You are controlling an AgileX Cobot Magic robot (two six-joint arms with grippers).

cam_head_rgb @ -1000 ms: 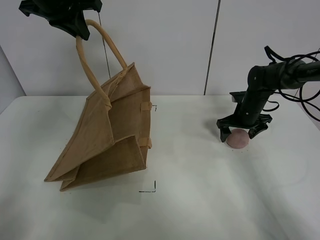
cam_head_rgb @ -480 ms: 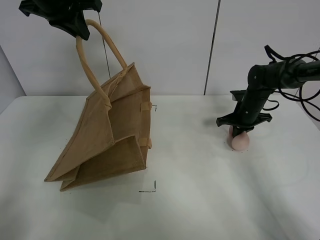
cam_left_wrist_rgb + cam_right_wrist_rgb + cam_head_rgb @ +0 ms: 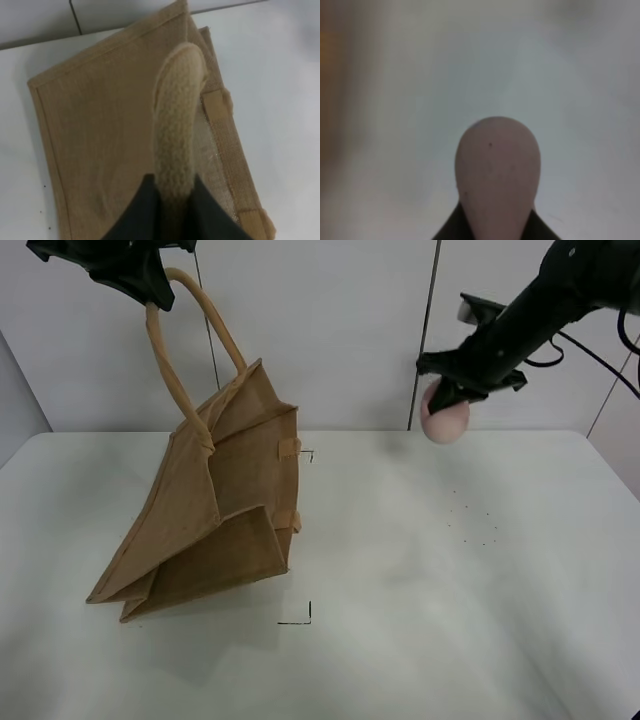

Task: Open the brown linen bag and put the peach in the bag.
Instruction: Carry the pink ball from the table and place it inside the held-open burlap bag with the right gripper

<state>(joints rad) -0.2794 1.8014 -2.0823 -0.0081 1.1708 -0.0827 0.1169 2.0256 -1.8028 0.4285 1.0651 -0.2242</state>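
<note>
One white surface (image 3: pixel 420 620), two tools, one bag, one peach. Nearest, toward the front edge, lies one of two black corner marks (image 3: pixel 300 618). The other (image 3: pixel 308 454) sits just beside the bag's right side, toward the far edge. A patch of dark specks (image 3: pixel 475 525) dots the right half. The single brown linen bag (image 3: pixel 225 510) lies on its side toward the left edge, gussets folded in. One beige handle (image 3: pixel 185 360) rises to the left tool (image 3: pixel 152 298), clenched on it above the far-left corner. The right tool (image 3: pixel 446 398) grasps the one peach (image 3: pixel 444 420) in the air, seen at the far edge right of the middle, well apart from the bag. In the left wrist view the handle hides part of the bag's mouth.
</note>
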